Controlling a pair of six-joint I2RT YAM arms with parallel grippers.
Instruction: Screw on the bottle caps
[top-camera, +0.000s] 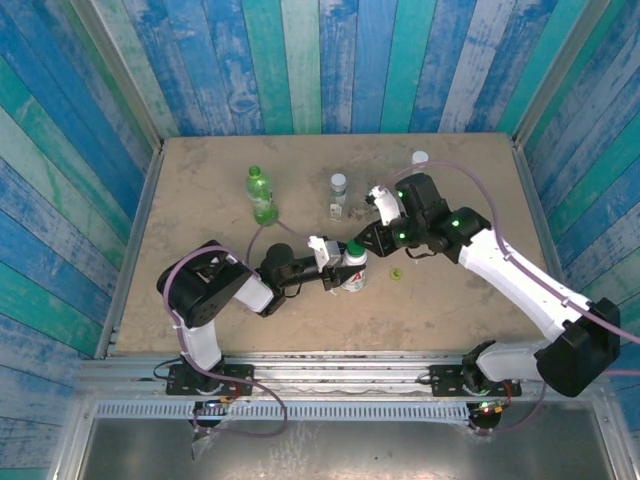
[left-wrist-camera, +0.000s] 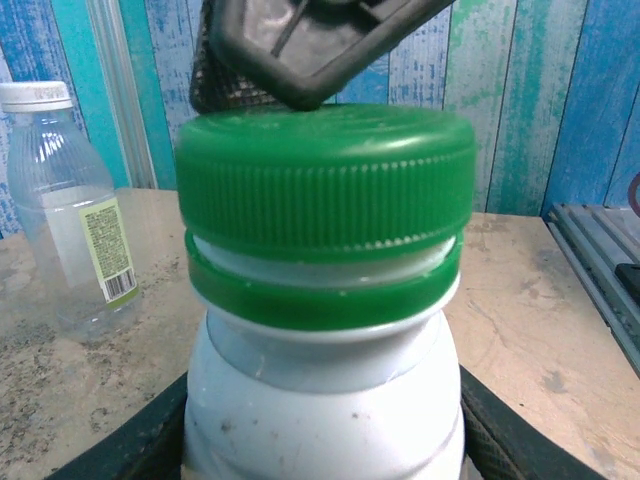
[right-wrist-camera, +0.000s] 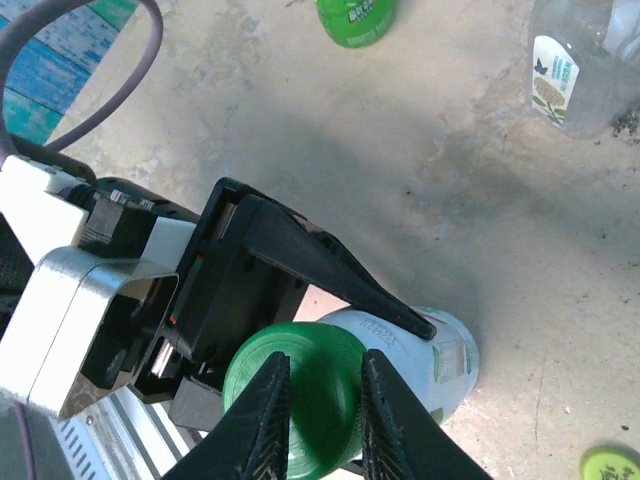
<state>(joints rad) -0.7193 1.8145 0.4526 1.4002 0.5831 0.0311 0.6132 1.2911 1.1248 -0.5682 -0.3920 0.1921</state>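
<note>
Tan tabletop (top-camera: 200, 190), blue-green plank walls (top-camera: 330, 60), left end effector (top-camera: 338, 268) grasping white bottle (left-wrist-camera: 320, 420), right end effector (right-wrist-camera: 325, 365) unclear

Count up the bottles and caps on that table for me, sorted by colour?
Green bottle: 1
White bottle: 1
Clear bottles: 2
White caps: 2
Dark green cap: 1
Yellow-green cap: 1
Total: 8
</note>
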